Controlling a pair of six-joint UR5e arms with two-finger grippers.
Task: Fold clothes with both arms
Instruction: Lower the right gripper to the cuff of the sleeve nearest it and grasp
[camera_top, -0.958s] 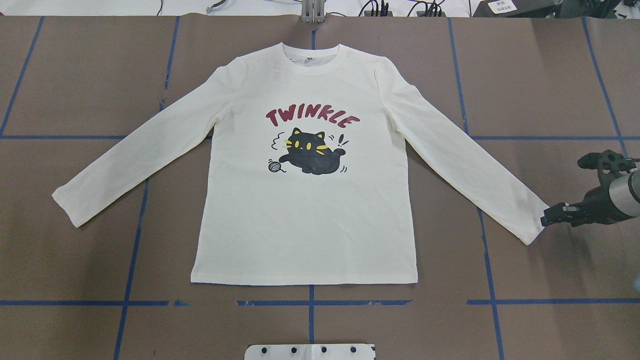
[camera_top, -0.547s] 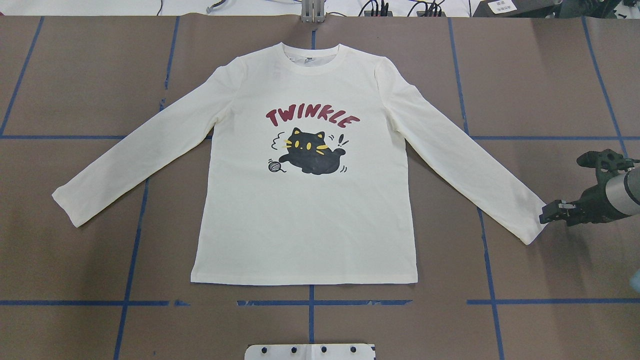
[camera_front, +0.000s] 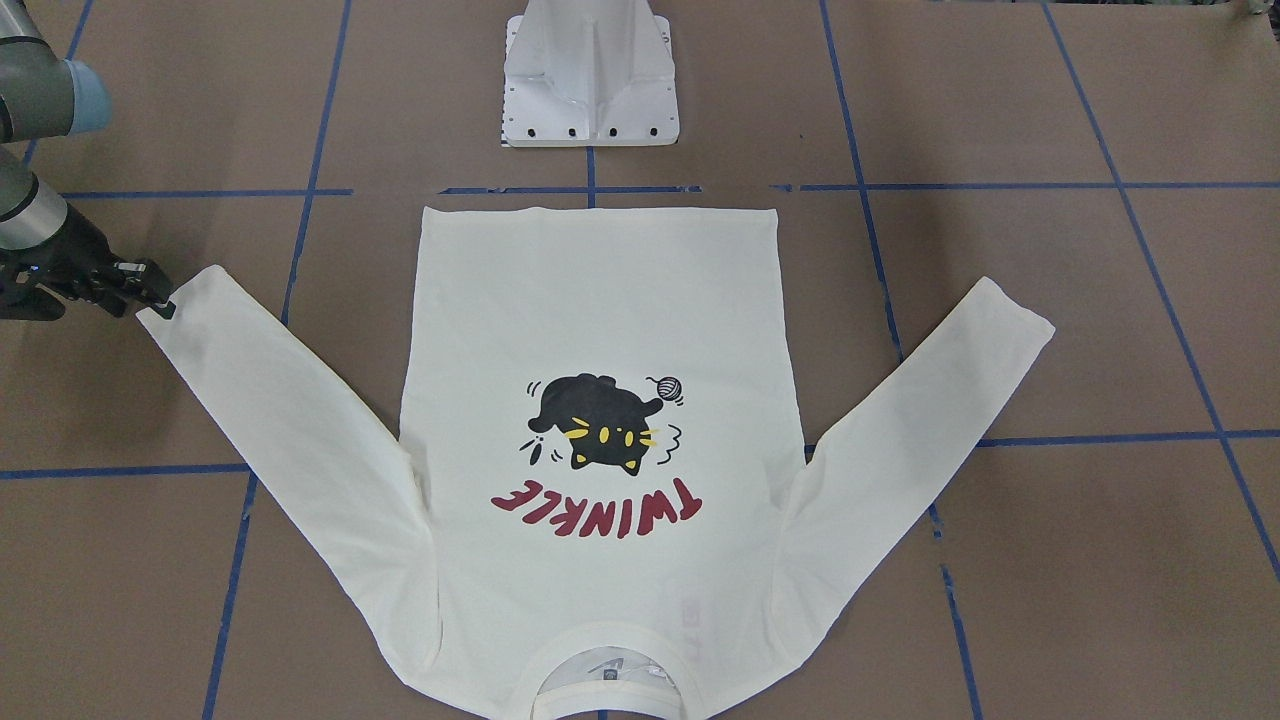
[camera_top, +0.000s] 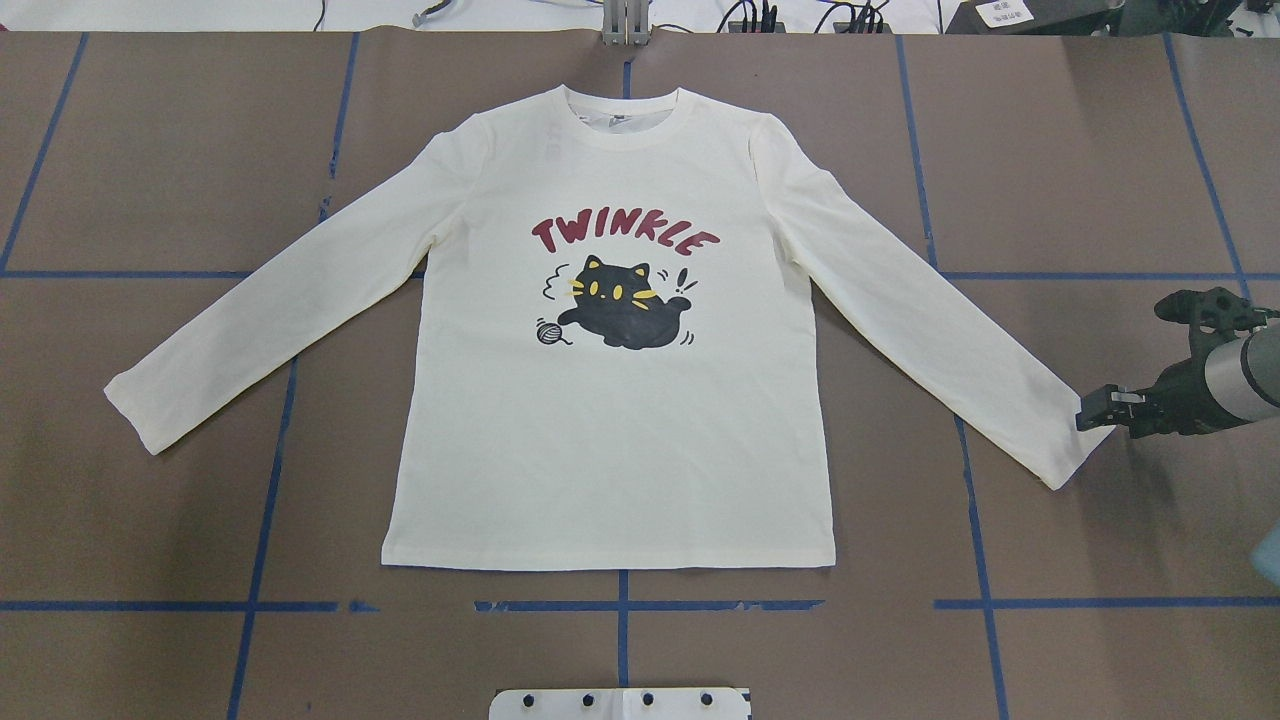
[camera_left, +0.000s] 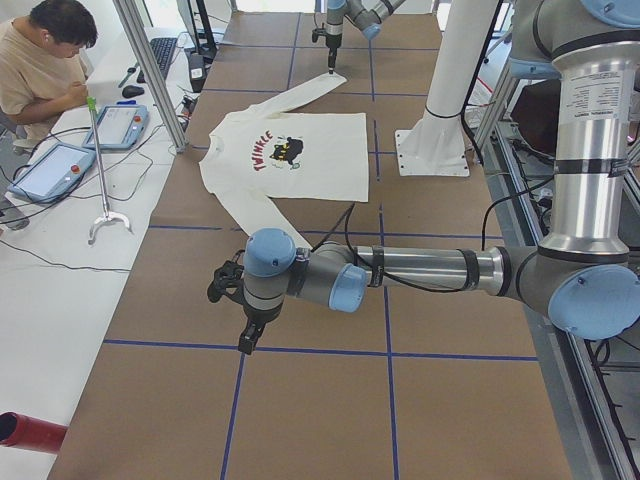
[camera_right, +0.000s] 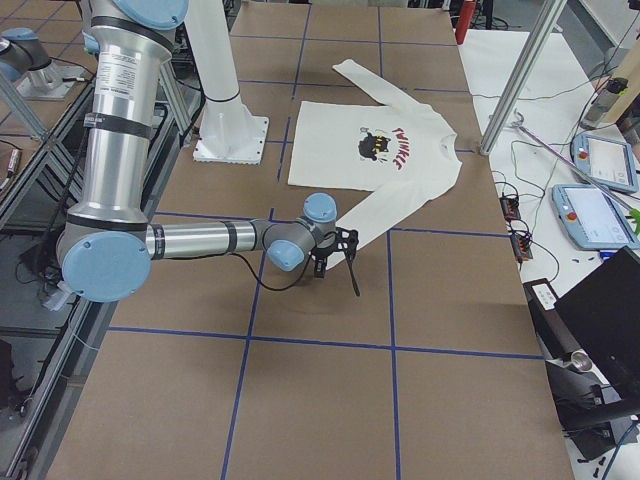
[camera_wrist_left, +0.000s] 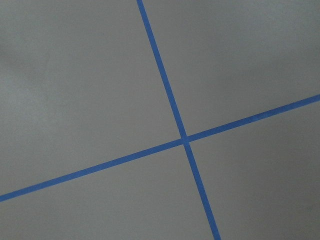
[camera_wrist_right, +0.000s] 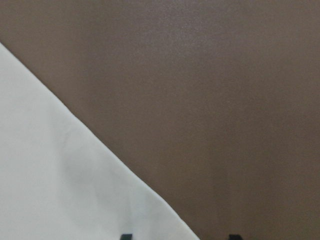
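Cream-white long-sleeved T-shirt (camera_top: 610, 450), lying flat with the print side up: a black cat under red "TWINKLE". Overhead, the collar is at 12 o'clock, the hem at 6, and the sleeves spread toward 8 and 4. Right gripper (camera_top: 1086, 420) sits low at the 4 o'clock cuff, fingers parted astride its edge. Left gripper (camera_left: 245, 345) points down, well apart past the 8 o'clock cuff; its finger spacing is unclear.

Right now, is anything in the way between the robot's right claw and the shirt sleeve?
No, nothing visible is. The right gripper is open and sits right at the cuff of the shirt. Only bare brown table lies around it there.
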